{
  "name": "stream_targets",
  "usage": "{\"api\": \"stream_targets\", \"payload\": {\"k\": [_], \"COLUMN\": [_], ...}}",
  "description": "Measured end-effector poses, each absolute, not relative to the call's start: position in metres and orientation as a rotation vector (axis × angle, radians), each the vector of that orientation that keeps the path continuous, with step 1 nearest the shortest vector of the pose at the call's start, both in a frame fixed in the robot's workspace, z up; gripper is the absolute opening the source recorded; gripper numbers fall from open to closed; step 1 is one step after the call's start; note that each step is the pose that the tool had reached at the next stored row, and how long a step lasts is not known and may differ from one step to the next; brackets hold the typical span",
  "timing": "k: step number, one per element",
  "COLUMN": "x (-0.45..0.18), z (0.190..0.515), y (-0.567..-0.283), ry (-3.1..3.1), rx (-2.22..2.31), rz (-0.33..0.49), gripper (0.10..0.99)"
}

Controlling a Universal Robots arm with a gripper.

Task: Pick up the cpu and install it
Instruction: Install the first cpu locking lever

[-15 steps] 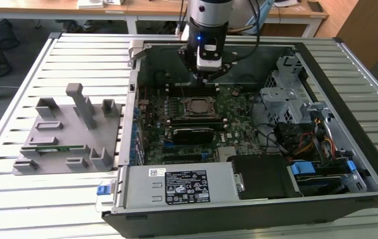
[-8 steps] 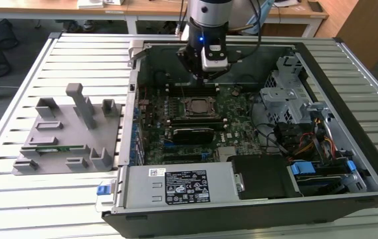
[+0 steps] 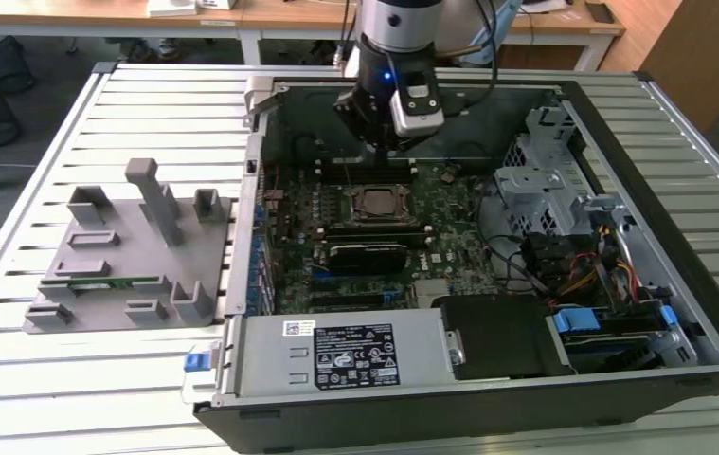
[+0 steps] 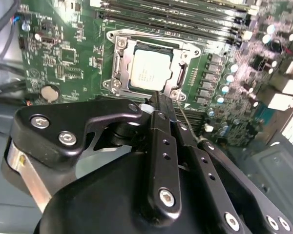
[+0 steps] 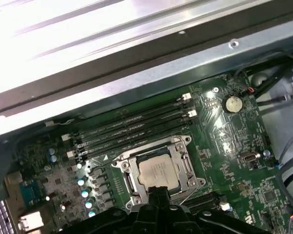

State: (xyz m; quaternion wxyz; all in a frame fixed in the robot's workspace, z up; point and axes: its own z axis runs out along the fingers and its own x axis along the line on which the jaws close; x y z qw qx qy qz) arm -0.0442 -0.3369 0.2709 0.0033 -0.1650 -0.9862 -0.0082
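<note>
Silver-topped square cpu (image 4: 151, 70) sat in the metal socket frame (image 4: 118, 58); we noted the black gripper's (image 4: 158, 100) fingers pressed together just beside it, memory slots (image 5: 132, 129) alongside.

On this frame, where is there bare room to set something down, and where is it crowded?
Bare slats of the table lie beyond the grey fixture. Inside the case it is crowded: the gripper hangs near the cpu in its socket; cables and drive cage crowd the exterior view's right.

A slatted metal table (image 3: 144, 104) carries an open computer case (image 3: 486, 398) at three o'clock and a grey holder (image 3: 132, 265) at nine.
</note>
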Motion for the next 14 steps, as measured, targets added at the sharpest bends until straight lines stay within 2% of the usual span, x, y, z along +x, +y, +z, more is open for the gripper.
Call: {"api": "stream_targets", "payload": {"k": [14], "x": [-0.0459], "z": [0.2688], "y": [-0.3369], "ry": [-3.13], "rx": [-0.148], "rz": [-0.025], "gripper": [0.106]}}
